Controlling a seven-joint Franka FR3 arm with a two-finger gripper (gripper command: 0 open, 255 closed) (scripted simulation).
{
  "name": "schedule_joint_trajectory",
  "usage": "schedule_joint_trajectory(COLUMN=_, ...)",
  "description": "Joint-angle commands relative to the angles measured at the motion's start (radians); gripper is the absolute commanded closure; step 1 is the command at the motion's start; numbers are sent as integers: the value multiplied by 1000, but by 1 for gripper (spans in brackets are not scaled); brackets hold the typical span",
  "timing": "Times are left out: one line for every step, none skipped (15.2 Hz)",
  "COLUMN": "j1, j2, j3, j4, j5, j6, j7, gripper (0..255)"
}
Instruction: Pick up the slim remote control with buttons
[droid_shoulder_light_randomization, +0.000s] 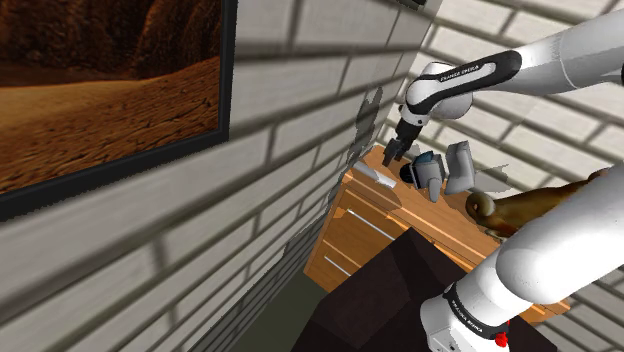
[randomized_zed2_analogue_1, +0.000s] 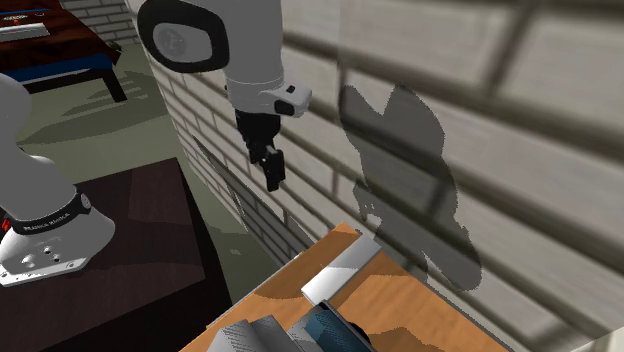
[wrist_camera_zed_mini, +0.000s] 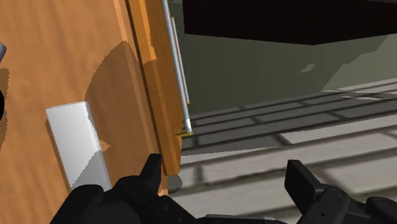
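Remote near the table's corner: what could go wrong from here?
1. The open hand hangs over the table edge, beside the remote; coming straight down, it may miss or strike the edge.
2. The remote lies close to that edge; a nudge could push it off.

Light is uneven and fairly bright. A large soft grey shadow lies on the brick wall, crossed by slanting darker bands. Beside the wall, a curved shadow darkens the wooden top.
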Motion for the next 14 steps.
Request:
schedule_joint_trajectory(j1=-8, j2=76, j3=-17, j4=39, j5=26, j6=38, j7=-49, gripper=0)
schedule_joint_trajectory(j1=-13, j2=115, j3=-23, j4=60, j5=42, j6=55, j7=-74, gripper=0)
schedule_joint_trajectory(j1=-20, j2=153, j3=-27, j4=83, j5=60, j6=71, j7=-99, gripper=0)
schedule_joint_trajectory(j1=-27, j2=192, j3=-30, j4=107, j5=78, j6=85, j7=-123, gripper=0)
schedule_joint_trajectory(j1=-36, j2=231, j3=-32, j4=132, j5=96, j6=97, j7=-148, gripper=0)
schedule_joint_trajectory(j1=-46, j2=270, j3=-32, j4=158, j5=115, j6=109, j7=-172, gripper=0)
schedule_joint_trajectory(j1=-57, j2=309, j3=-31, j4=186, j5=133, j6=119, j7=-195, gripper=0)
schedule_joint_trajectory(j1=-69, j2=348, j3=-28, j4=216, j5=151, j6=127, j7=-217, gripper=0)
schedule_joint_trajectory(j1=-82, j2=386, j3=-24, j4=246, j5=168, j6=134, j7=-239, gripper=0)
schedule_joint_trajectory(j1=-95, j2=424, j3=-20, j4=278, j5=184, j6=140, j7=-259, gripper=0)
schedule_joint_trajectory(j1=-110, j2=463, j3=-14, j4=311, j5=199, j6=145, j7=-277, gripper=0)
schedule_joint_trajectory(j1=-124, j2=501, j3=-9, j4=346, j5=213, j6=148, j7=-295, gripper=0)
schedule_joint_trajectory(j1=-139, j2=539, j3=-3, j4=382, j5=226, j6=151, j7=-311, gripper=0)
schedule_joint_trajectory(j1=-154, j2=576, j3=3, j4=419, j5=237, j6=152, j7=-326, gripper=0)
